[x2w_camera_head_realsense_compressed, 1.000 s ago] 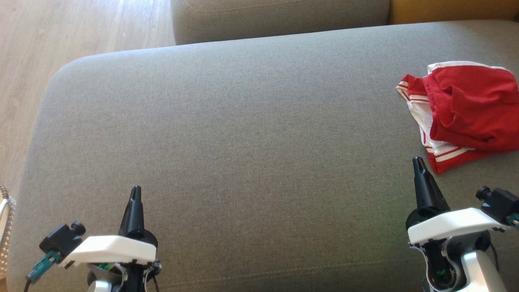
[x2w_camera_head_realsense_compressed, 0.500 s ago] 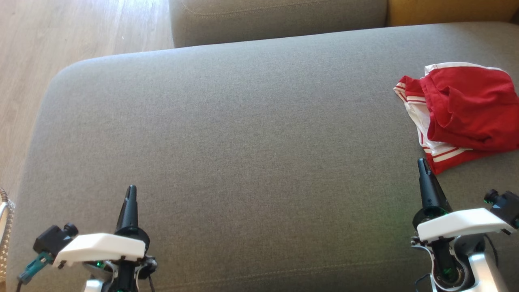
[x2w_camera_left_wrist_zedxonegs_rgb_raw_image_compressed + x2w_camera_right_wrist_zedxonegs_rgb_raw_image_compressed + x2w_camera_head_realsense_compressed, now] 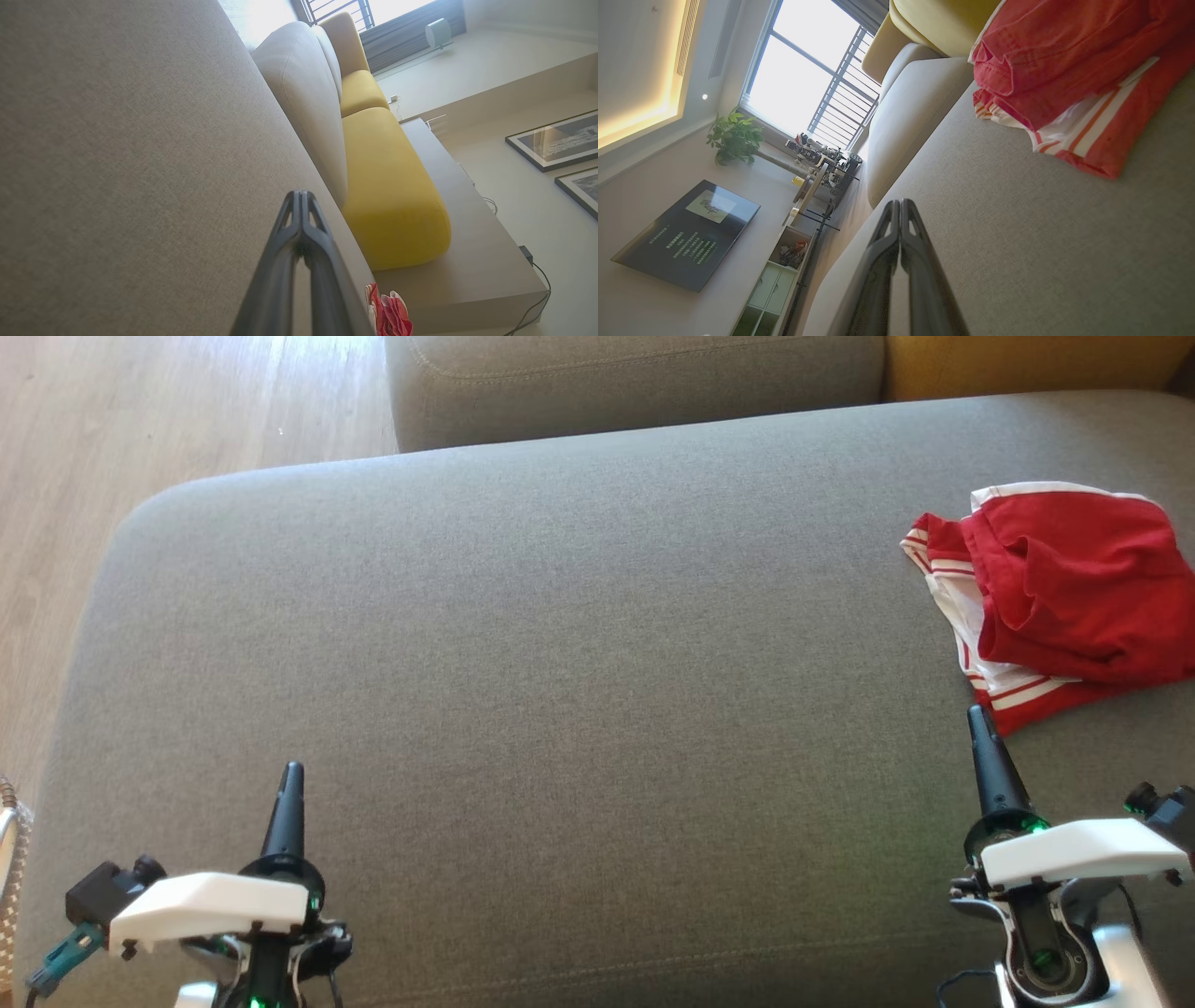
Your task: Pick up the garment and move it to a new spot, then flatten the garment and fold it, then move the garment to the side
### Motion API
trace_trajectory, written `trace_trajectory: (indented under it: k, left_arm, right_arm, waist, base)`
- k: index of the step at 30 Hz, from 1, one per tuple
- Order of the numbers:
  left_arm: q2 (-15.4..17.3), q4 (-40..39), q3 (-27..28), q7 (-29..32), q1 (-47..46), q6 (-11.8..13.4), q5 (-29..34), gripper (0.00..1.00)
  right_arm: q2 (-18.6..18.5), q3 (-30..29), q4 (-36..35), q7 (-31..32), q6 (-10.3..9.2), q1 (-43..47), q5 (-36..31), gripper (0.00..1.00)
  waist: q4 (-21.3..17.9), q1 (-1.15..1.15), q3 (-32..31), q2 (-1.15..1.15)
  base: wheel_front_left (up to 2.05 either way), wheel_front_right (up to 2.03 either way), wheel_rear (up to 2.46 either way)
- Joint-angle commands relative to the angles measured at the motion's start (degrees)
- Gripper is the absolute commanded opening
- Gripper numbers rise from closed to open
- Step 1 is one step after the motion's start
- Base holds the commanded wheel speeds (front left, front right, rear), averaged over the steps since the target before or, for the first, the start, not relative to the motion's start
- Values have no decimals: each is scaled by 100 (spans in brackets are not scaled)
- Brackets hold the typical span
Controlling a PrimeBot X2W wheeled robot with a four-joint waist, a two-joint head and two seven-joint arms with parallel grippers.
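A loosely folded red garment (image 3: 1064, 593) with white stripes lies at the right edge of the grey sofa seat (image 3: 560, 663). In the right wrist view the garment (image 3: 1069, 74) sits at the upper right, and in the left wrist view a bit of the garment (image 3: 390, 315) peeks out at the bottom. My right gripper (image 3: 978, 717) is shut and empty, its tip just below the garment's lower left corner. My left gripper (image 3: 293, 773) is shut and empty at the lower left, far from the garment. The fingers are pressed together in both the left gripper's (image 3: 301, 195) and the right gripper's (image 3: 899, 203) wrist views.
A grey back cushion (image 3: 635, 378) runs along the top, with a yellow cushion (image 3: 1027, 359) beside it at the right. Wooden floor (image 3: 140, 420) lies to the left of the seat. A patterned object (image 3: 11, 868) pokes in at the left edge.
The whole picture has shifted slightly, so the camera has moved. Both grippers sit a little farther apart in the view. The garment lies as before.
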Motion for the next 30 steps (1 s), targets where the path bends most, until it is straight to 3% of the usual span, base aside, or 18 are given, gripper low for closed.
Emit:
trace_trajectory:
  k: [1,30]
  left_arm:
    - [92,-157,183,56,-329,-57,-150,0]
    - [98,-10,569,536,-475,-232,-1608,0]
  right_arm:
    - [-57,36,-163,49,0,-207,206,0]
    - [-47,-97,-74,521,-1,-201,2139,0]
  waist:
    - [-3,0,-6,0]
    - [-61,0,-103,0]
  base:
    - [0,0,0]
    - [0,0,0]
